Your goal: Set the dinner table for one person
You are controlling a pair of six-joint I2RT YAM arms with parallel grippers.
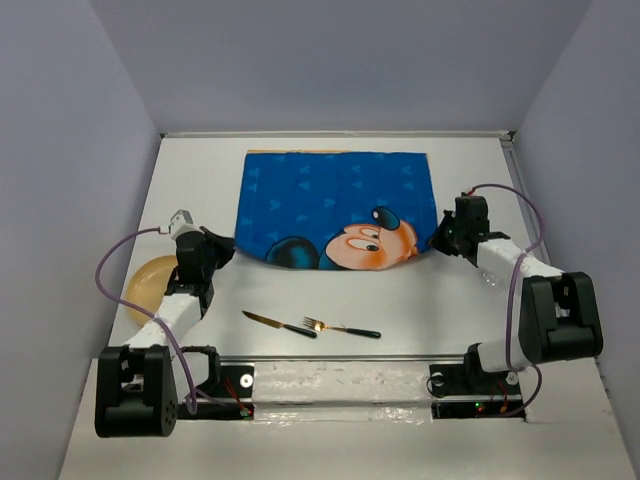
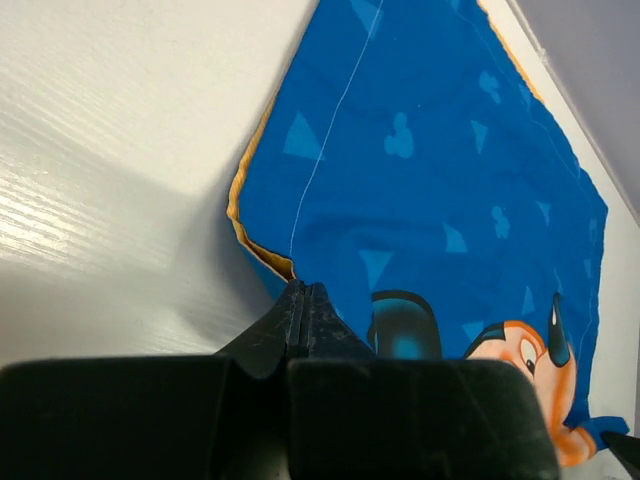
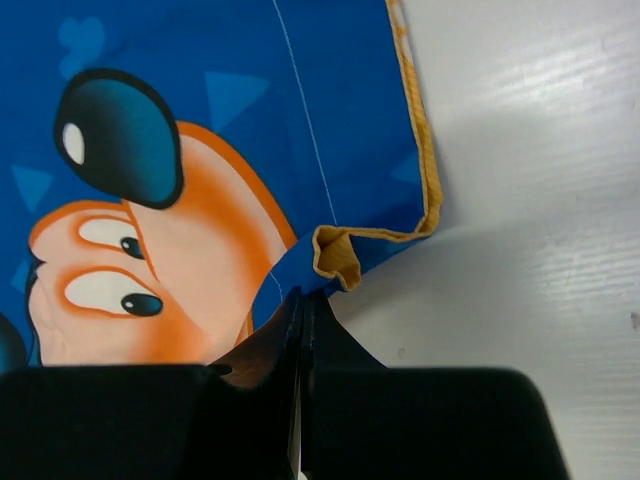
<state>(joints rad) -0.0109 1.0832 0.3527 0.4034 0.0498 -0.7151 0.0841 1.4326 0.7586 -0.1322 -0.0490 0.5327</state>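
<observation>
The blue cartoon-mouse cloth mat (image 1: 335,210) lies on the white dinner table (image 1: 300,290), its near edge lifted at both corners. My left gripper (image 1: 228,247) is shut on the mat's near left corner, as the left wrist view (image 2: 303,290) shows. My right gripper (image 1: 438,240) is shut on the mat's near right corner, which curls up with its orange underside showing (image 3: 335,258). A knife (image 1: 278,323) and a fork (image 1: 340,327) lie on the table in front of the mat.
A round tan plate (image 1: 148,285) sits at the left, partly under my left arm. Grey walls enclose the table at the back and both sides.
</observation>
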